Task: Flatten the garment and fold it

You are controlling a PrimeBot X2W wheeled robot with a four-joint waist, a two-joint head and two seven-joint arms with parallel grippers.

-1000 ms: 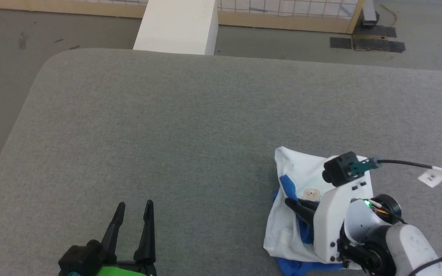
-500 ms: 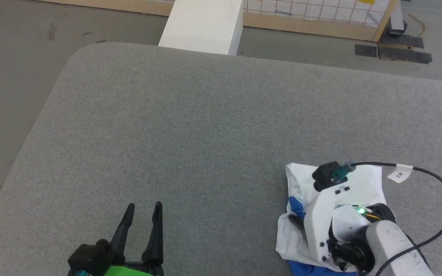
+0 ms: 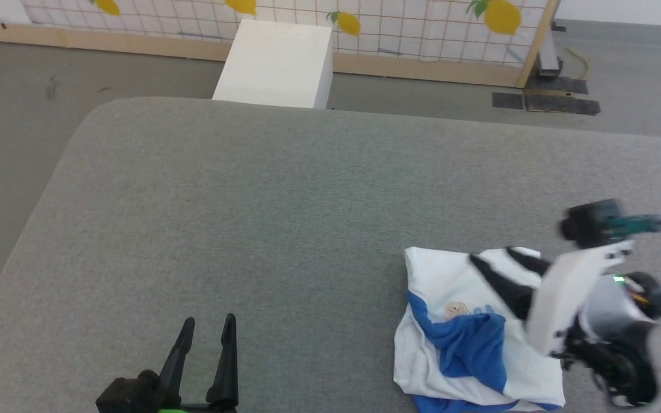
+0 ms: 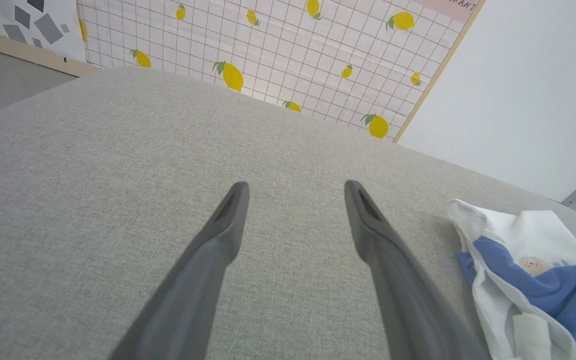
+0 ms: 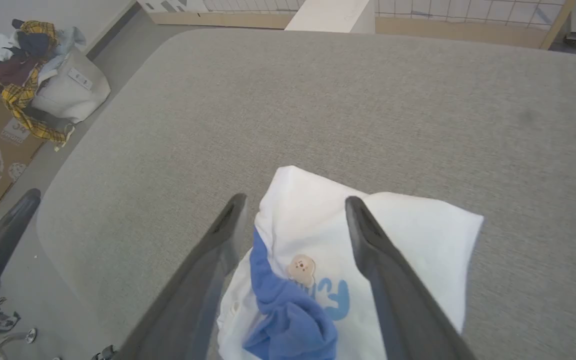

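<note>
The garment (image 3: 439, 281) lies in a small rumpled bundle near the front right of the grey table (image 3: 307, 189), white body up. A blue sleeve (image 3: 471, 344) is draped across it beside a small printed figure. My right gripper (image 3: 492, 254) hovers over the bundle's right part, open, with nothing between its fingers. In the right wrist view the garment (image 5: 418, 225) shows below and between the spread fingers of the right gripper (image 5: 293, 200). My left gripper (image 3: 209, 319) stands open over bare table at the front left, well apart from the garment (image 4: 518, 235). Its spread fingers (image 4: 228, 225) hold nothing.
A white box (image 3: 276, 63) stands on the floor beyond the table's far edge, before a lemon-patterned screen (image 3: 422, 23). A bag heaped with clothes (image 5: 43, 75) sits on the floor off the table's left side. Bare grey table stretches left of and beyond the garment.
My right gripper has opened, let go of the garment and drawn back up and to the right. The blue sleeve now lies on the white body. The head camera has shifted.
</note>
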